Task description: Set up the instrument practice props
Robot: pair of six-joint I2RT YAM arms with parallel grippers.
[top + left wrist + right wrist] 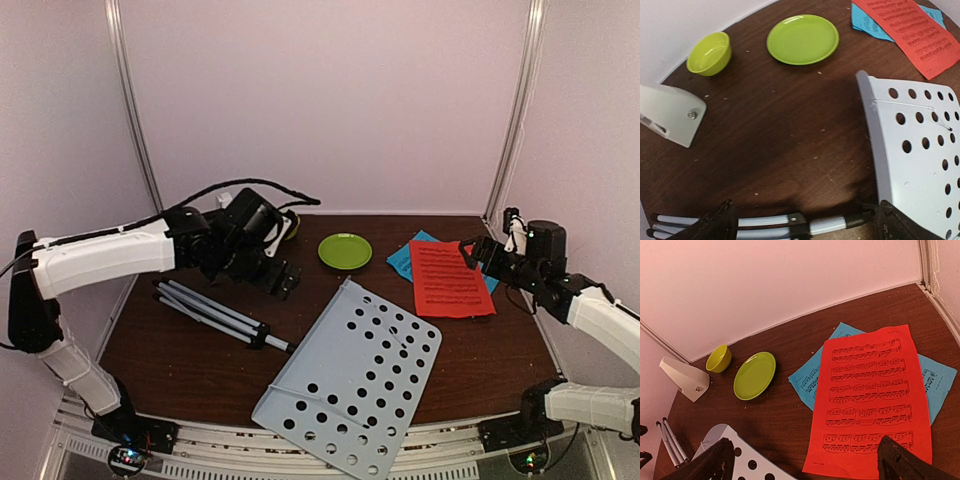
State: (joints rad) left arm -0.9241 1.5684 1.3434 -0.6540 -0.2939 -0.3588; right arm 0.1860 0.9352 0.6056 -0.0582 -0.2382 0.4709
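Dark wooden table carries all props. Your left gripper is open, fingers spread wide; the folded tripod lies crosswise just below it, the perforated stand desk to its right, and the metronome ahead-left. Your right gripper is likewise open. The red sheet lies directly ahead of it, overlapping the blue sheet.

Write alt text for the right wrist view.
A red music sheet lies overlapping a blue sheet on a dark wooden table. Left of them sit a lime-green plate, a bowl and a whitish metronome standing upright; the right gripper's open jaws frame the bottom edge.
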